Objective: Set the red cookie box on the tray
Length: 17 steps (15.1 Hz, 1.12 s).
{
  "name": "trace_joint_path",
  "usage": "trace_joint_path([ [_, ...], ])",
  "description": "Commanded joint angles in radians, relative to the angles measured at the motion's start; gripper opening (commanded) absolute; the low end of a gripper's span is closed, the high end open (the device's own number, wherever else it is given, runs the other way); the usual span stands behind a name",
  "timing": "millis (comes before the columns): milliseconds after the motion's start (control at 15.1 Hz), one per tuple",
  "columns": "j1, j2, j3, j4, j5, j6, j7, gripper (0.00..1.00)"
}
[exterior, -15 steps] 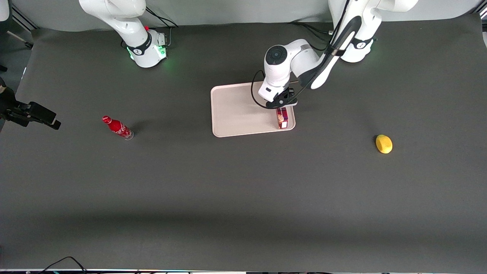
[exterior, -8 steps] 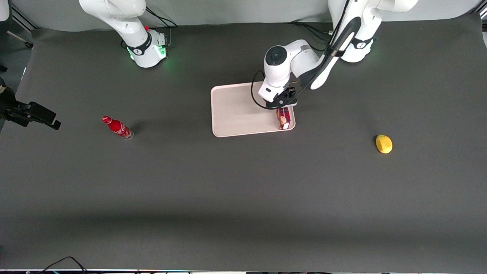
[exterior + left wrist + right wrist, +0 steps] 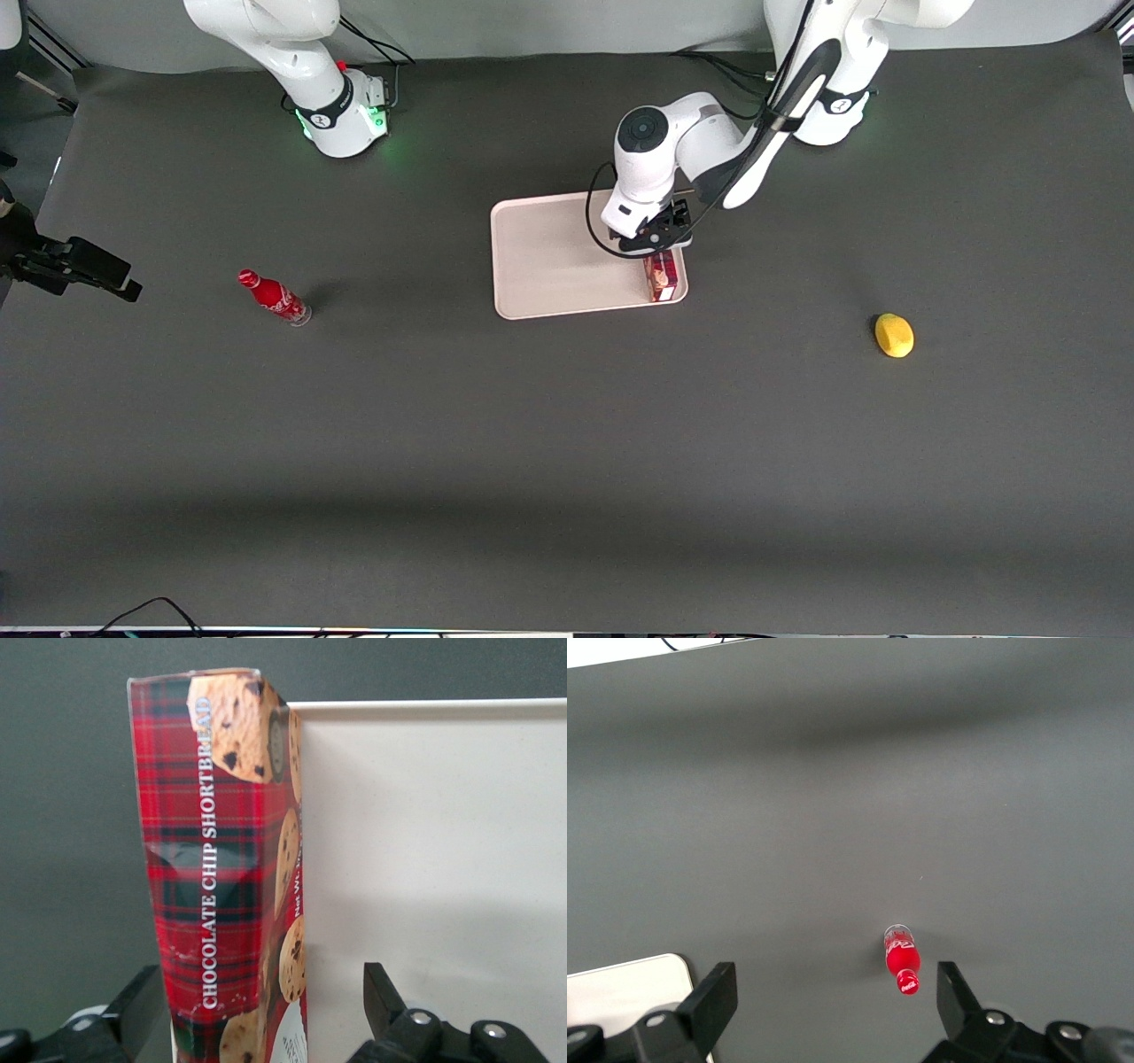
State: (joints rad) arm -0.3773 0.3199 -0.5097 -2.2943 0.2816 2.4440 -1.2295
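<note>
Gripper [image 3: 657,244] has lifted slightly off the box versus a second ago; red cookie box [image 3: 663,276] hasn't shifted. Box is on the tray [image 3: 549,266], lying along the edge toward the working arm's end, its near end close to the tray's near corner. Jaws are released: wrist view shows both fingers spread wide, the box [image 3: 226,886] between them, one finger [image 3: 137,1001] almost touching its side, the other [image 3: 381,997] well apart over bare tray [image 3: 425,842].

Risk, as I judge it: box sits hard against the tray rim, so a retreat with any sideways drift could let that close finger catch it and tip or drag it over the rim onto the counter [image 3: 567,443]. Go straight up.
</note>
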Motion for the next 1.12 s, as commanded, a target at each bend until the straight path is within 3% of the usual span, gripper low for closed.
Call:
trace_joint_path([
  [0,-0.008,-0.054,0.01,0.041,0.016,-0.098,0.007,1.0],
  [331,0.006,-0.129,0.042,0.35,-0.057,-0.589,0.295,1.0],
  [529,0.008,-0.223,0.17,0.464,-0.166,-0.746,0.522,1.0],
  [793,0.018,-0.361,0.36,0.466,-0.17,-0.845,0.818,1.0],
  [860,0.053,-0.384,0.387,0.467,-0.17,-0.858,0.878,1.0],
  [1058,0.285,-0.406,0.346,0.478,-0.171,-0.856,1.115,1.0],
])
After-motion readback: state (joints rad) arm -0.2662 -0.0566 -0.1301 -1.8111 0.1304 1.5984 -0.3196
